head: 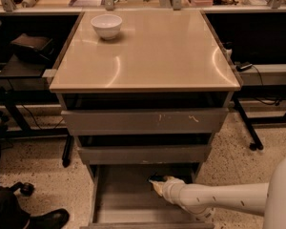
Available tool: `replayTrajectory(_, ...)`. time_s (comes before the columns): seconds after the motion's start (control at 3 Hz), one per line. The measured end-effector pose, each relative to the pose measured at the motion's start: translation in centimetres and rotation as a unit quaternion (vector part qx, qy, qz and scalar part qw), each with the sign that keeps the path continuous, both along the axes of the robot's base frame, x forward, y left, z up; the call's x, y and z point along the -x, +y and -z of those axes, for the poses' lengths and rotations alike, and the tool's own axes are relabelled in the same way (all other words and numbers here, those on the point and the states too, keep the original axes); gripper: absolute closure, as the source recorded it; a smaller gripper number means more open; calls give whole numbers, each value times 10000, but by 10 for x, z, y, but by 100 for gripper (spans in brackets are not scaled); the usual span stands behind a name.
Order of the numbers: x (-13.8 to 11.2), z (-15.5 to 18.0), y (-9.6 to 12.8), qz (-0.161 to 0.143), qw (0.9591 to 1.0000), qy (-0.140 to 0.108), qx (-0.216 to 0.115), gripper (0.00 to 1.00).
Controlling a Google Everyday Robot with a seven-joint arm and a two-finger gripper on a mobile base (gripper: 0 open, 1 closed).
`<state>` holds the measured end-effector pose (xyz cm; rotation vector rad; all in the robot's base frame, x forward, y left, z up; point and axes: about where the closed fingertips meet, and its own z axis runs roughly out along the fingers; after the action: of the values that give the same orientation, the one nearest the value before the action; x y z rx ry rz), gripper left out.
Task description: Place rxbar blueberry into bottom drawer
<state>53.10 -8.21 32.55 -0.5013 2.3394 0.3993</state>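
The bottom drawer (128, 199) of the tan-topped cabinet is pulled out, showing its plain grey floor. My gripper (158, 181) reaches in from the lower right on a white arm and sits low inside the drawer, toward the back and right of centre. A small dark flat thing, which looks like the rxbar blueberry (156, 178), is right at the gripper's tip, close to the drawer floor. I cannot tell whether it is held or lying there.
A white bowl (107, 26) stands on the cabinet top (148, 56) at the back left. The two shallower drawers (143, 120) above are slightly open. A dark shoe (47, 218) is on the floor at the lower left. Desks and cables flank the cabinet.
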Motion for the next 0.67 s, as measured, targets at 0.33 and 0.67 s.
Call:
replayTrajectory(0.33, 2, 2, 1, 7, 10000, 40, -22, 100)
replayTrajectory(0.67, -3, 35, 6, -3, 9997, 235, -21, 100)
